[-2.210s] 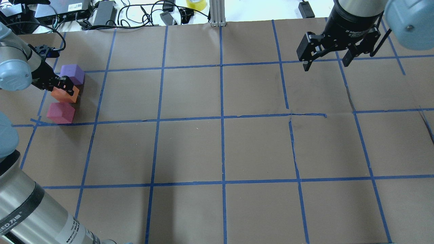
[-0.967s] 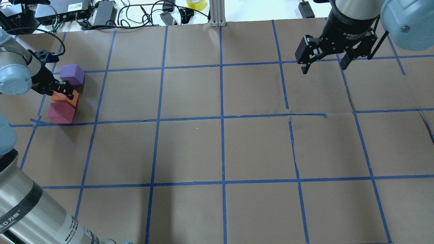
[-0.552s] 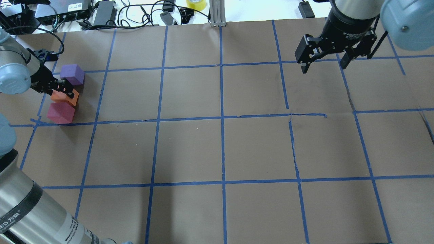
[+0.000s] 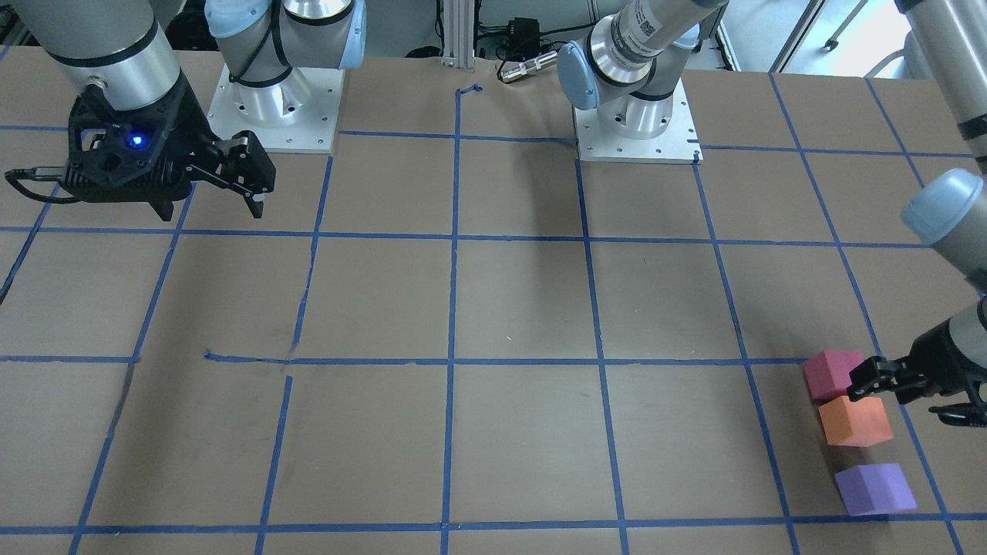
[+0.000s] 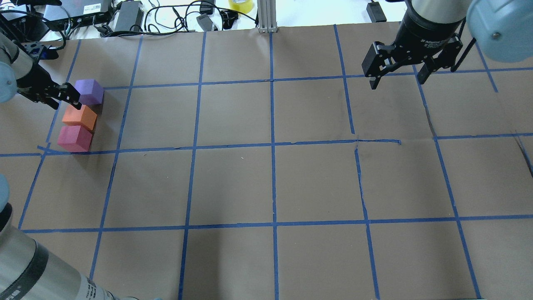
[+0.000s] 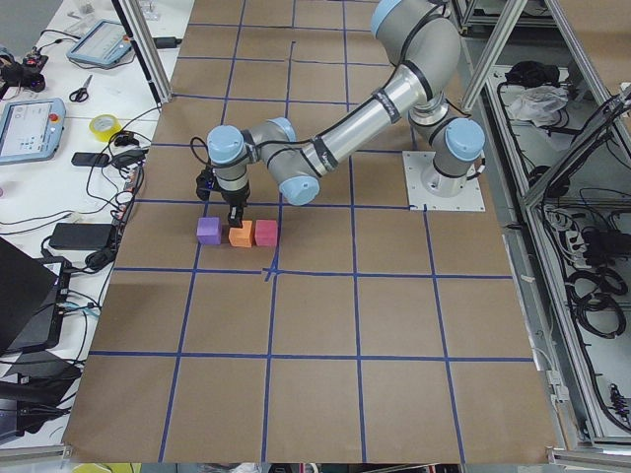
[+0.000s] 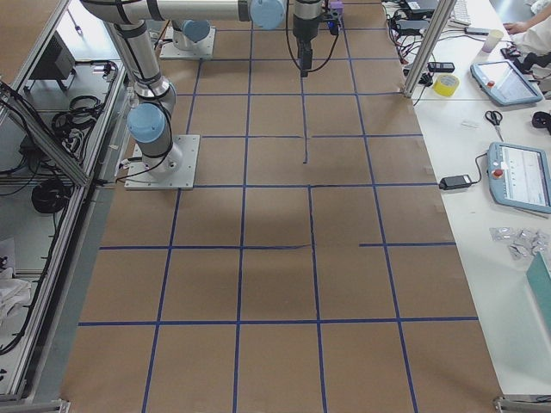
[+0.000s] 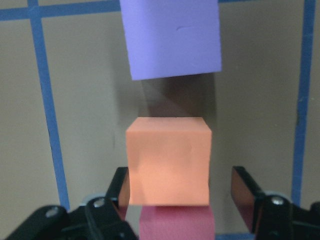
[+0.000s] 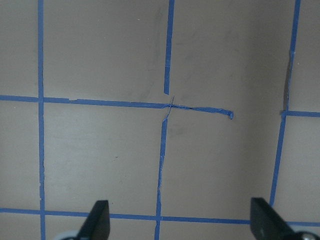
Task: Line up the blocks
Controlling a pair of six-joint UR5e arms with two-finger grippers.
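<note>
Pinkish-red block (image 5: 75,138), orange block (image 5: 79,117) and purple block (image 5: 88,91) sit in a row by bench's left edge, nr far-left corner. Prob. light, soft foam w/ matte skin, so pinch opposite flat faces gently. Left gripper (image 8: 182,192) hovers over orange, jaws wider than it, holding nothing. Right gripper (image 5: 396,82) is wide open, empty, nr far-right corner.

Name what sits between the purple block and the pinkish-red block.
The orange block, seen overhead: close against the pinkish-red block, a gap from the purple block.
</note>
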